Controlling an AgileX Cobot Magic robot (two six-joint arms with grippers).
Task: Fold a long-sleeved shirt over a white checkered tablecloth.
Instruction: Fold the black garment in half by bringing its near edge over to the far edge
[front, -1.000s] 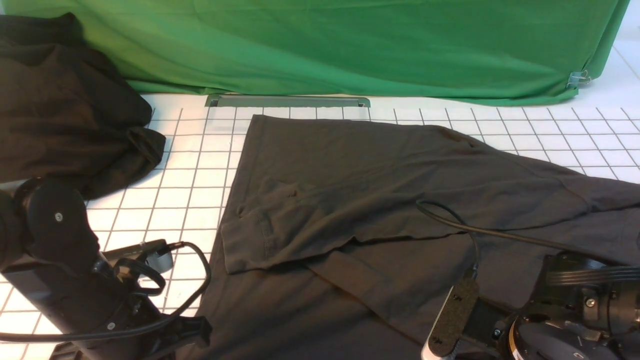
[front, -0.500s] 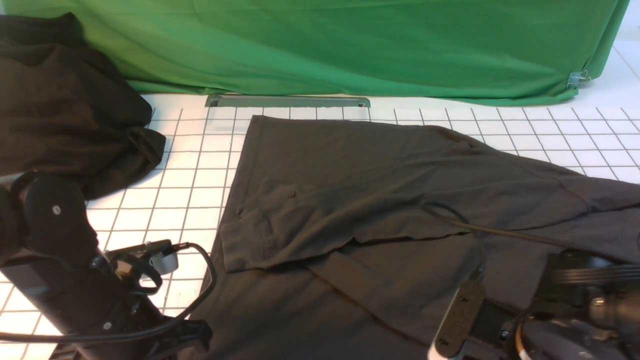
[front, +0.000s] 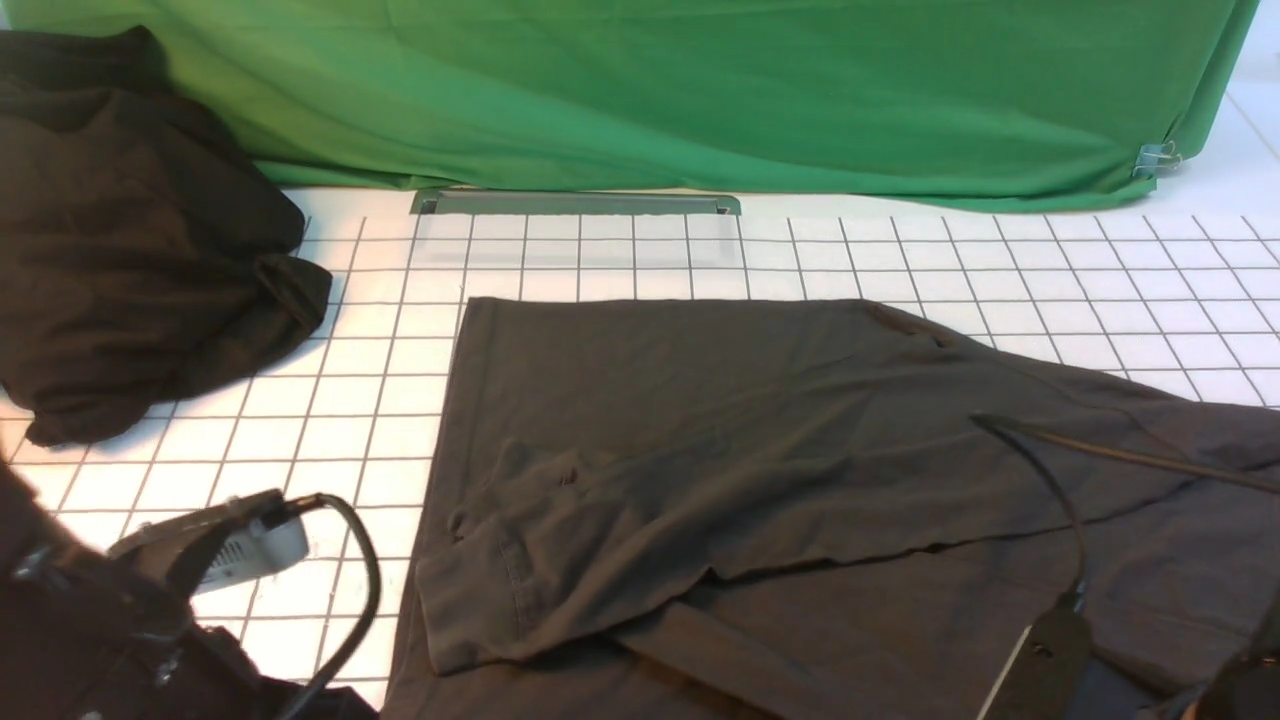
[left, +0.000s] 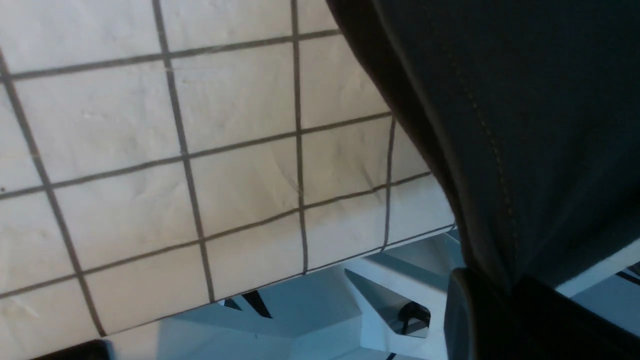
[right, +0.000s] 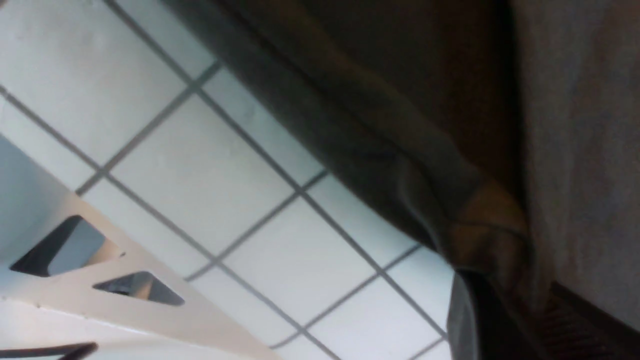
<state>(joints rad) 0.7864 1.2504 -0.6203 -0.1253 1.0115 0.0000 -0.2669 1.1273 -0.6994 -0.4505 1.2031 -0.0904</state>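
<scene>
Both clamped on shirt (front: 760, 440) near edge | L gripper (left: 505, 300) | R gripper (right: 510, 310) | shirt lies ahead, on tablecloth (front: 390, 390)

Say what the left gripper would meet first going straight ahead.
The long-sleeved shirt: the left gripper is shut on its hem. Behind that, probably the white checkered tablecloth; depth is unclear.

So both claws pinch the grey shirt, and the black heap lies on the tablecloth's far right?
No: the front view shows the black heap on the tablecloth's far left. The left gripper and right gripper do pinch the shirt.
</scene>
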